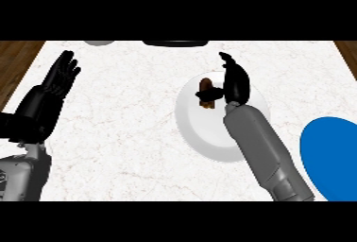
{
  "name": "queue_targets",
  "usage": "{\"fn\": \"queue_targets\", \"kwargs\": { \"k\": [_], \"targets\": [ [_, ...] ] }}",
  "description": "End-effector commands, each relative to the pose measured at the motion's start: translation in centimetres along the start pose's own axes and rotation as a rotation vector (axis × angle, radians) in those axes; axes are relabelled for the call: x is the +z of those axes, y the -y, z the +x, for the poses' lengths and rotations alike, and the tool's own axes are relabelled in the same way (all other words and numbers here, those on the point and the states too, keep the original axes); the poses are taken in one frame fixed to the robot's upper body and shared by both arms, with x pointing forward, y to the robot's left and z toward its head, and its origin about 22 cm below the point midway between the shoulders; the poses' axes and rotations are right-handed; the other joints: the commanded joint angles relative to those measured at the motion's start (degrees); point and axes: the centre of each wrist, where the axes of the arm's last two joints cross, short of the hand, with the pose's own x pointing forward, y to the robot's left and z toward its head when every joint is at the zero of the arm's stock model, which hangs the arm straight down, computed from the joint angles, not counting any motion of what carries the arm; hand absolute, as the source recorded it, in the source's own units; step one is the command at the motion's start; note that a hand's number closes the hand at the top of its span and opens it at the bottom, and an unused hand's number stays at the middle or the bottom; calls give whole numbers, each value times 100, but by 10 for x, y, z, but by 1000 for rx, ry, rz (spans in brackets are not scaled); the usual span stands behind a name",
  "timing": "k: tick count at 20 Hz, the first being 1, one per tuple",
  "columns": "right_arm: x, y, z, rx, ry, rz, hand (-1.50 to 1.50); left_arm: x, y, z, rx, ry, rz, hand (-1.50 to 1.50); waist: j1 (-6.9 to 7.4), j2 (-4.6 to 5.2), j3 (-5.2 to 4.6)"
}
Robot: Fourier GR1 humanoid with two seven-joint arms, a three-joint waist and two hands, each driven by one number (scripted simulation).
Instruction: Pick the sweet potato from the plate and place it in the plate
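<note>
The blue plate, the likely destination, lies near right, apart from the white plate. The sweet potato sits on the white plate's far portion. The right hand stands beside it with fingers extended and thumb across it, apparently positioned to grasp. The left hand rests open at left.
</note>
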Motion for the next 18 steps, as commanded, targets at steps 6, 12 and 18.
{"fn": "queue_targets", "kwargs": {
  "k": [6, 12, 18],
  "targets": [
    [-10, 21, -4, -316, 64, -170, -150, 3, 0, -6, -10, -11, 25, 0, -138, -34, 1],
    [-2, 51, -14, -443, 47, -227, -150, -7, -8, 9, -6, -25, 31, 0, -235, -82, -3],
    [30, 102, -72, -489, 27, -275, -150, 9, -9, -3, 2, -18, 47, 0, -278, -90, -5]
  ]
}}
